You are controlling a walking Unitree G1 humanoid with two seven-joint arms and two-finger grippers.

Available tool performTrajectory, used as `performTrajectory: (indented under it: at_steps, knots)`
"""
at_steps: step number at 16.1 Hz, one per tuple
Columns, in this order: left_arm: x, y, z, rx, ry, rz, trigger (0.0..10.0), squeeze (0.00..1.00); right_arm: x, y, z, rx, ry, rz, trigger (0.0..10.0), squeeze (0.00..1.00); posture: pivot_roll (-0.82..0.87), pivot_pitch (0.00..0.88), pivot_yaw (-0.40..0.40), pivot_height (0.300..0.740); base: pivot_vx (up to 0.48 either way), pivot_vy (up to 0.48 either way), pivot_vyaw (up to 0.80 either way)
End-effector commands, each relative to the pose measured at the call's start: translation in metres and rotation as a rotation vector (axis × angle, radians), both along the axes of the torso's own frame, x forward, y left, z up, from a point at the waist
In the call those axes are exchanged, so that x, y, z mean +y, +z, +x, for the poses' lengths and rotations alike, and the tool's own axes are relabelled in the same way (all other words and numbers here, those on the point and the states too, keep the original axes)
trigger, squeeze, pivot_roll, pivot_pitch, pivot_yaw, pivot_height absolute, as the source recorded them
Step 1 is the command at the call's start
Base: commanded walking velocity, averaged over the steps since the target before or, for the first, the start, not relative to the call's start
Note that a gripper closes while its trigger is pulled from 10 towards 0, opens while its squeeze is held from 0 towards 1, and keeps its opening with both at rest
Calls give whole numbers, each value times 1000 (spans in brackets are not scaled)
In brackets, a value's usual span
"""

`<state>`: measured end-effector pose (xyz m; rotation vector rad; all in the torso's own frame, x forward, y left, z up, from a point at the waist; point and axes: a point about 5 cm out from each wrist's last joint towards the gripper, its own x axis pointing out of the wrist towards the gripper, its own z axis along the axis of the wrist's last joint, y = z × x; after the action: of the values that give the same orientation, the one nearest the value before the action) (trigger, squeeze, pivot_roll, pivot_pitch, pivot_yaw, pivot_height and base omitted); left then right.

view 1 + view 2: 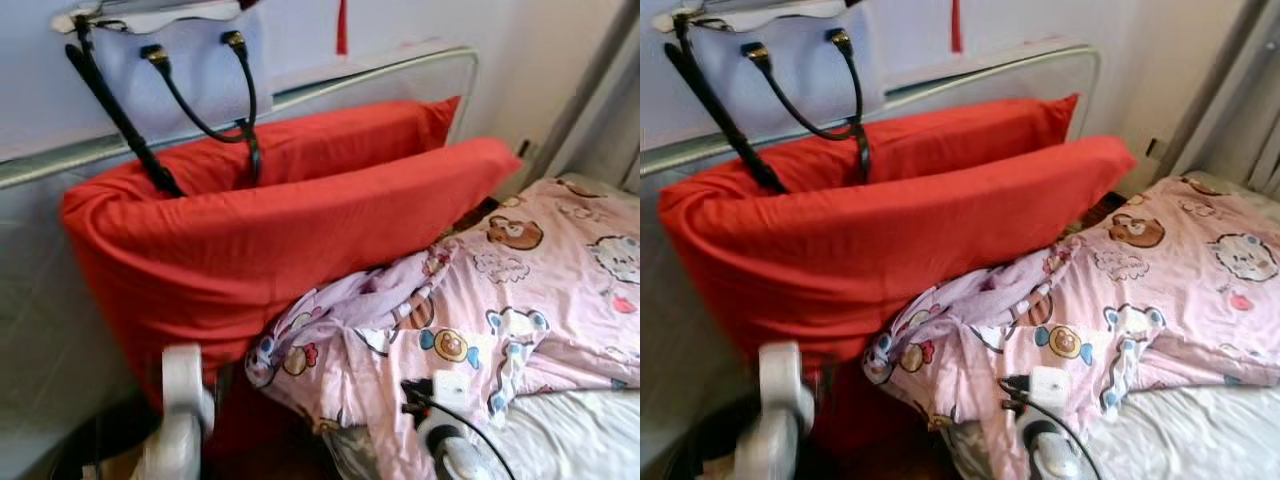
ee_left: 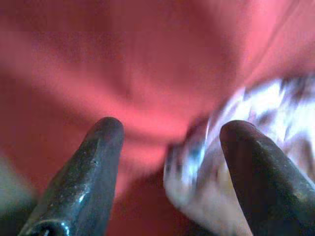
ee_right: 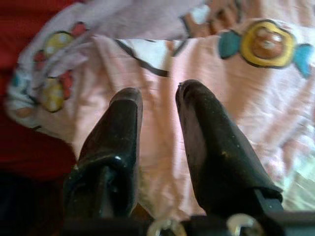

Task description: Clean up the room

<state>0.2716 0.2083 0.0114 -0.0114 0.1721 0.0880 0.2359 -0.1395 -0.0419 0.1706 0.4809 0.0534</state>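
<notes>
A pink cartoon-print quilt (image 1: 500,300) lies crumpled on the bed, its corner bunched against a folded red pad (image 1: 300,220) that leans on an upright mattress. My left arm (image 1: 185,400) is low beside the red pad. My left gripper (image 2: 170,128) is open wide, facing the red pad (image 2: 123,64) and the quilt's corner (image 2: 256,113). My right arm (image 1: 445,440) reaches over the quilt's near edge. My right gripper (image 3: 157,91) hovers just above the pink quilt (image 3: 162,54), its fingers a narrow gap apart with nothing between them.
A pale handbag (image 1: 190,60) with black straps hangs against the wall above the red pad. White sheet (image 1: 570,430) shows at the bed's near right. A dark round object (image 1: 100,440) sits on the floor by my left arm.
</notes>
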Motion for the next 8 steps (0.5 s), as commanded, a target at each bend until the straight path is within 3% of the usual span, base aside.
performTrajectory:
  at_steps: [1, 6, 8]
  knots:
    - [1, -15, -13, 66, 16, -26, 10000, 0, -3, 2, 2, -17, -5, -10, 10000, 0, 47, 0, -30, 695, 0, 0, 0]
    - [5, -11, -10, 72, 17, -22, 10000, 0, 2, 3, 6, 6, 12, -21, 10000, 0, 51, 0, -28, 695, 0, 0, 0]
    - [5, -11, -10, 68, 9, -22, 10000, 0, 1, 4, 6, -14, 5, -13, 10000, 0, 53, 0, -28, 666, 0, 0, 0]
